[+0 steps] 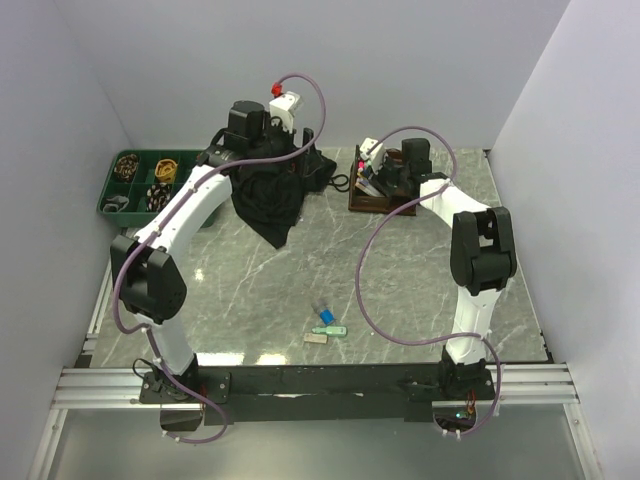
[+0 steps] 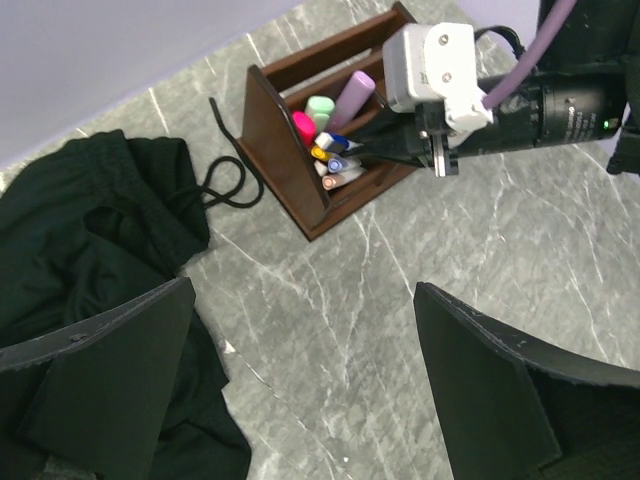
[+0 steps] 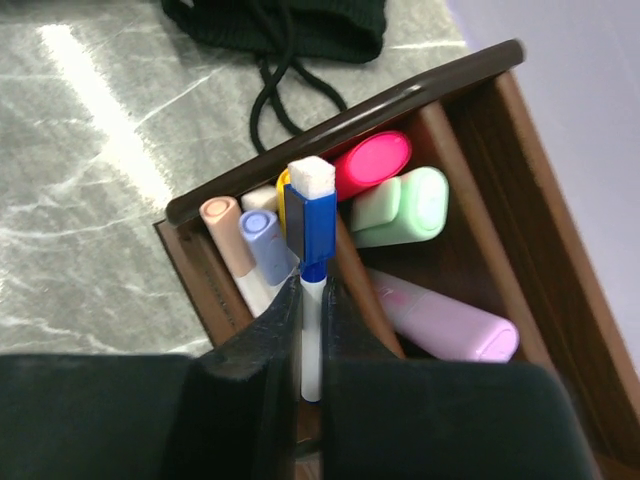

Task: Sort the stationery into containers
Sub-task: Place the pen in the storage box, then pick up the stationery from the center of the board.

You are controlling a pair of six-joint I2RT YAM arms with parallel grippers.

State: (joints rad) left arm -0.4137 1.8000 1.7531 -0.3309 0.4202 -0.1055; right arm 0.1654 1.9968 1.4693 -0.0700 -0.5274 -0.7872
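Observation:
My right gripper [image 3: 312,335] is shut on a white marker with a blue cap [image 3: 311,225] and holds it upright in the front compartment of the brown wooden organiser [image 3: 400,100]. In the organiser stand a pink highlighter [image 3: 372,163], a green highlighter [image 3: 405,208], a pale pink one [image 3: 440,320] and peach and lilac pens [image 3: 262,243]. In the top view the right gripper [image 1: 383,172] is over the organiser [image 1: 380,203]. My left gripper [image 2: 300,385] is open and empty above the marble, beside the black cloth [image 2: 80,220]. A blue-capped piece [image 1: 321,315], a green piece [image 1: 330,331] and a grey eraser [image 1: 316,339] lie near the front.
The dark green tray [image 1: 108,195] with filled compartments stands at the back left. The black cloth [image 1: 265,195] with its cord lies between tray and organiser, under the left arm. White walls close the table on three sides.

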